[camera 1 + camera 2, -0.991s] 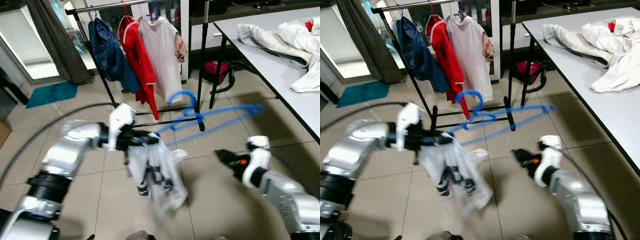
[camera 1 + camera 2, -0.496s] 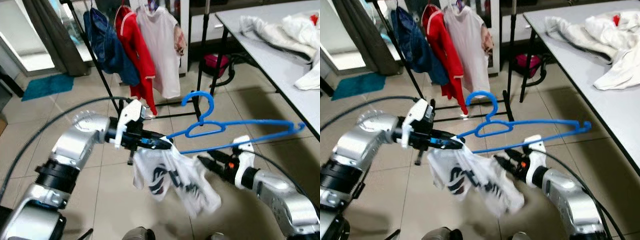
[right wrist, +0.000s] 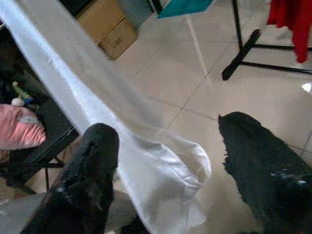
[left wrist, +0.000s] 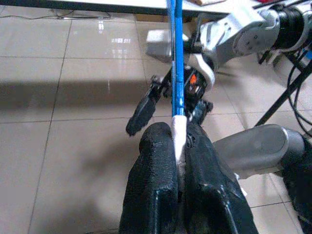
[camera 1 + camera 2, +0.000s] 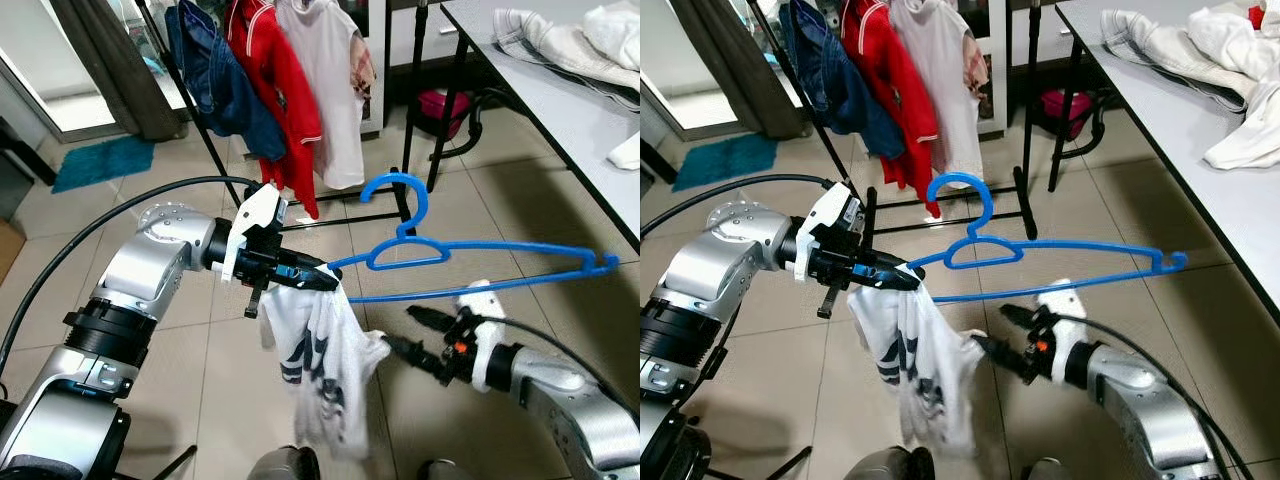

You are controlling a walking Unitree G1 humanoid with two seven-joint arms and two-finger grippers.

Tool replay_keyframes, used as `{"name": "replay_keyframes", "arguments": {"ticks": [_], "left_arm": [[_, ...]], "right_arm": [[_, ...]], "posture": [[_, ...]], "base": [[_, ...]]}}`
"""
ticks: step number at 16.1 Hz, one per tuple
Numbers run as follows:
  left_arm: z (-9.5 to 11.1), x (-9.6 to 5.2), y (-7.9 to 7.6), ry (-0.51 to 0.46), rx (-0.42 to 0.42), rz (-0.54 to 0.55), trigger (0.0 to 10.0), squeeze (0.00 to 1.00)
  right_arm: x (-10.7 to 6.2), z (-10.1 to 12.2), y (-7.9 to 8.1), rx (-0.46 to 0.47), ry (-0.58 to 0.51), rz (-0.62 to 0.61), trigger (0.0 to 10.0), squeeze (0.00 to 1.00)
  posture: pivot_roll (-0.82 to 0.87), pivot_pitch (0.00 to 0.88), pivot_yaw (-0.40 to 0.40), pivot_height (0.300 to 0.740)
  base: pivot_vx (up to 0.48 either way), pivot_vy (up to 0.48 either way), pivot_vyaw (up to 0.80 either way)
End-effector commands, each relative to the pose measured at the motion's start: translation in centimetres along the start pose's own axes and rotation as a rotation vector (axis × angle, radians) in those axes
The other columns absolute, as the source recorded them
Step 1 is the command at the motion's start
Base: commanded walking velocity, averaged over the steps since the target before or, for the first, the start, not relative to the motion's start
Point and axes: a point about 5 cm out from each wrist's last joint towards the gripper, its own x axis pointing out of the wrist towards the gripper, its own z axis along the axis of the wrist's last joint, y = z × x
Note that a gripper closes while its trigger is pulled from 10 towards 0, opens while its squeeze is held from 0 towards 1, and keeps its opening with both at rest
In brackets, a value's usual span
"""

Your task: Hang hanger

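Floor: beige tiles (image 5: 190, 400) under me, with a teal mat (image 5: 103, 161) by the dark curtain (image 5: 105, 70).
Rack: black clothes rack (image 5: 405, 215) ahead of me, carrying a blue garment (image 5: 215, 80), a red top (image 5: 275, 95) and a pale shirt (image 5: 330, 90) side by side.
Table: white table (image 5: 560, 110) on my right, with crumpled white laundry (image 5: 570, 45) on it.
Hanger: blue hanger (image 5: 470, 250) held out level in front of me, well short of the rack, hook upward; a white shirt with dark print (image 5: 320, 370) dangles from the end I hold.
Left gripper: my left gripper (image 5: 322, 281) has its two black fingers (image 4: 156, 185) pressed together on the hanger's end, a fold of white cloth pinched in with the blue bar.
Right gripper: my right gripper (image 5: 405, 332) sits lower, below the hanger's bar and just beside the hanging shirt; its fingers (image 3: 92, 165) are spread apart, and a sleeve of the white cloth lies between them, unclamped.
Cable: black cable (image 5: 110, 215) arcs over my left arm.
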Motion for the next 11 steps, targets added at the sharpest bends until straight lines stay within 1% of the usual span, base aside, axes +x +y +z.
{"name": "replay_keyframes", "arguments": {"ticks": [1,4,5,6,7,9,11], "left_arm": [[1.1,-0.4,0.1,-0.015,0.030,-0.012,0.0,0.00],[1.4,-0.6,0.0,-0.012,0.034,-0.023,0.0,0.00],[1.4,-0.7,0.0,-0.009,0.034,-0.025,0.0,0.00],[1.4,-0.8,-0.1,-0.006,0.033,-0.028,0.0,0.00],[1.4,-0.9,-0.1,-0.003,0.033,-0.034,0.0,0.00],[1.6,-0.9,-0.2,0.000,0.033,-0.046,0.0,0.00],[1.7,-0.8,-0.2,0.003,0.036,-0.056,0.0,0.00]], "right_arm": [[0.4,0.0,0.5,-0.011,-0.010,0.019,10.0,1.00],[1.5,-0.2,0.2,-0.065,0.023,-0.015,10.0,1.00],[1.7,-0.3,0.1,-0.078,0.039,-0.020,10.0,0.30],[1.9,-0.5,-0.2,-0.094,0.062,-0.042,10.0,0.00],[2.3,-0.8,-0.8,-0.119,0.091,-0.082,10.0,0.00],[2.9,-0.9,-1.4,-0.130,0.090,-0.118,10.0,0.00],[3.7,-0.9,-1.7,-0.139,0.084,-0.130,10.0,0.00]], "posture": [[0.05,0.152,0.189,0.740],[0.06,0.157,0.184,0.740],[0.06,0.159,0.184,0.740],[0.07,0.160,0.185,0.740],[0.07,0.160,0.185,0.740],[0.07,0.162,0.192,0.740],[0.07,0.162,0.195,0.740]], "base": [[0.000,0.000,0.00],[0.000,0.000,0.00],[0.000,0.000,0.00],[0.000,0.000,0.00],[0.000,0.000,0.00],[0.000,0.000,0.00],[0.000,0.000,0.00]]}}
